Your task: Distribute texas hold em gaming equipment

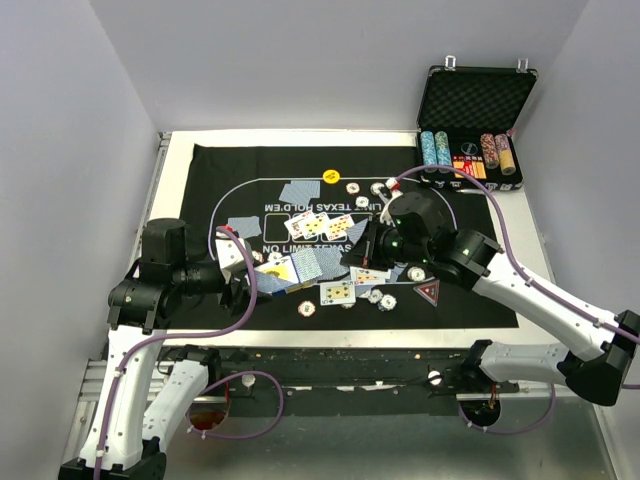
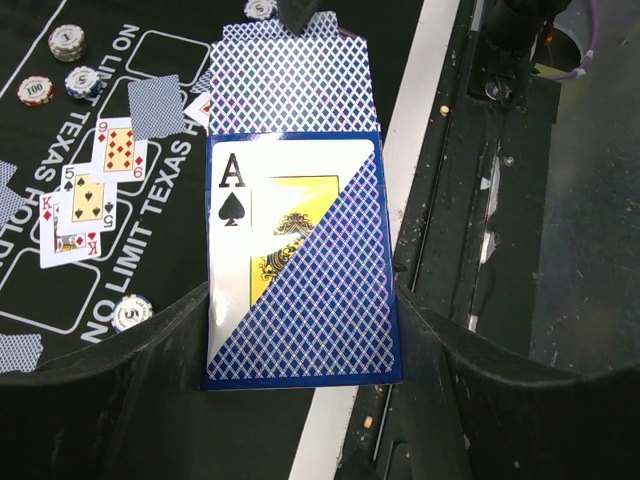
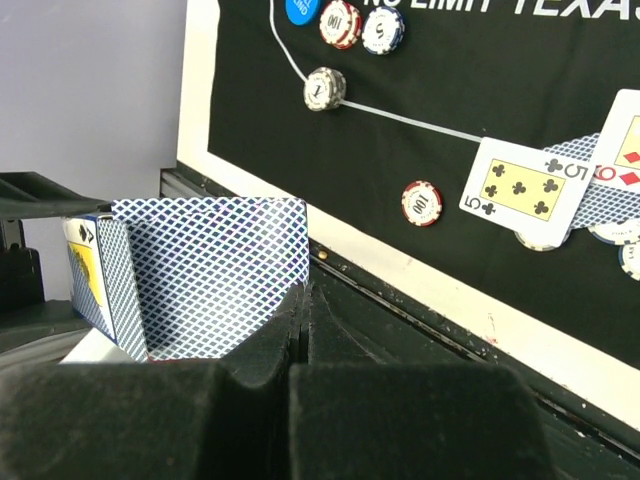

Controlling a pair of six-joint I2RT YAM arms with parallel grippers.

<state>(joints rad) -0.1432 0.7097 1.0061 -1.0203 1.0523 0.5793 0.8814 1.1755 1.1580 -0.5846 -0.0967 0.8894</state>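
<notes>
My left gripper [image 2: 300, 335] is shut on a blue card box [image 2: 300, 260] with an ace of spades on its face, near the mat's front left edge [image 1: 280, 268]. A blue-backed card [image 2: 290, 80] sticks out of the box's far end. My right gripper [image 3: 305, 300] is shut on that card's edge [image 3: 210, 270]. In the top view the right gripper [image 1: 352, 255] is a short way from the left gripper [image 1: 240, 272] over the mat. Face-up cards [image 1: 322, 225], striped chips [image 1: 308, 307], a yellow button [image 1: 331, 177] and a dark red triangular marker [image 1: 428, 292] lie on the felt.
The black felt mat [image 1: 470, 260] covers the white table. An open black case [image 1: 475, 100] with stacked chips [image 1: 435, 148] stands at the back right. Loose chips [image 3: 324, 88] and a five of clubs [image 3: 525, 185] lie near the front edge. Metal rails run along the table's near side.
</notes>
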